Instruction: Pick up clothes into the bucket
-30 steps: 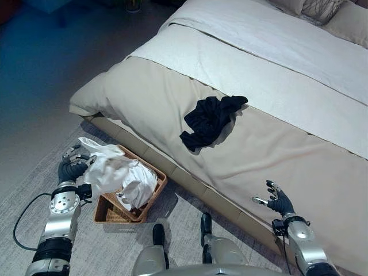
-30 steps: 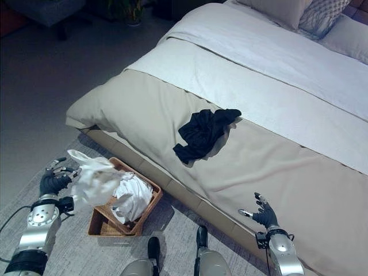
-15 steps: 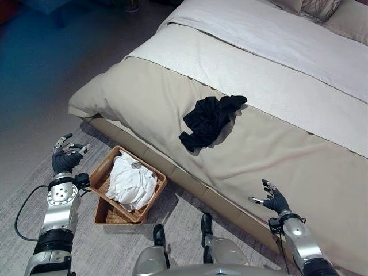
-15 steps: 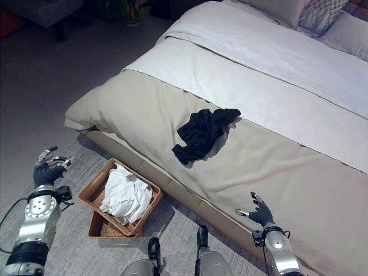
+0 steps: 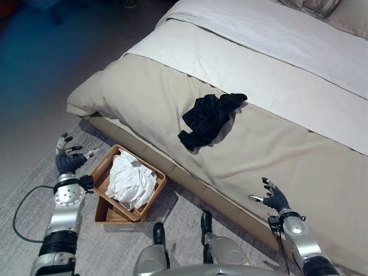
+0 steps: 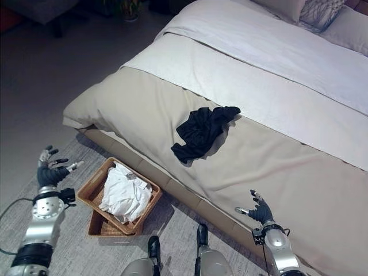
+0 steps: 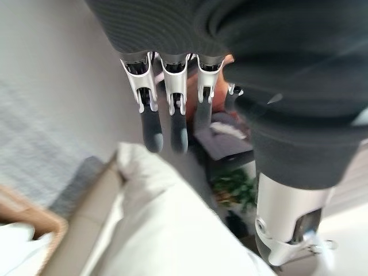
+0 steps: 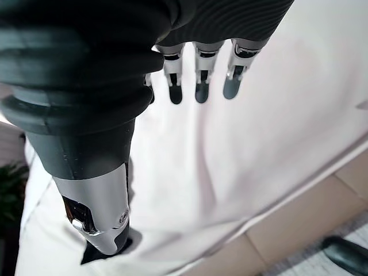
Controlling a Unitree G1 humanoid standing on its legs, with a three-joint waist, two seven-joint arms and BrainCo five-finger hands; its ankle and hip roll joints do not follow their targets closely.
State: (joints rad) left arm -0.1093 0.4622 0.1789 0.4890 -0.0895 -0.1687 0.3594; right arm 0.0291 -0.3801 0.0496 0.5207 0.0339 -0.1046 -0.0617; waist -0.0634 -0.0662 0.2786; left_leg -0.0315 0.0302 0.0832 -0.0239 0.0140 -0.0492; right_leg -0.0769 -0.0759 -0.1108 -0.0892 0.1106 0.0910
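Note:
A brown wicker basket (image 5: 106, 164) stands on the rug beside the bed, with a white garment (image 5: 131, 180) bunched inside it. A black garment (image 5: 208, 118) lies crumpled on the beige bedcover (image 5: 149, 98). My left hand (image 5: 68, 161) hovers just left of the basket, open, fingers spread and empty; its fingers (image 7: 153, 123) hang straight in the left wrist view. My right hand (image 5: 274, 199) is open above the near edge of the bed, well right of the black garment, its fingers (image 8: 199, 83) straight over the cover.
The bed (image 6: 276, 86) runs diagonally across the right side, with pillows (image 6: 316, 11) at its far end. A grey rug (image 5: 98, 241) covers the floor under the basket. Bare dark floor (image 5: 40, 75) lies to the left.
The white garment left my left hand and dropped into the basket. My left hand opened and drew slightly away to the left. The right hand barely moved.

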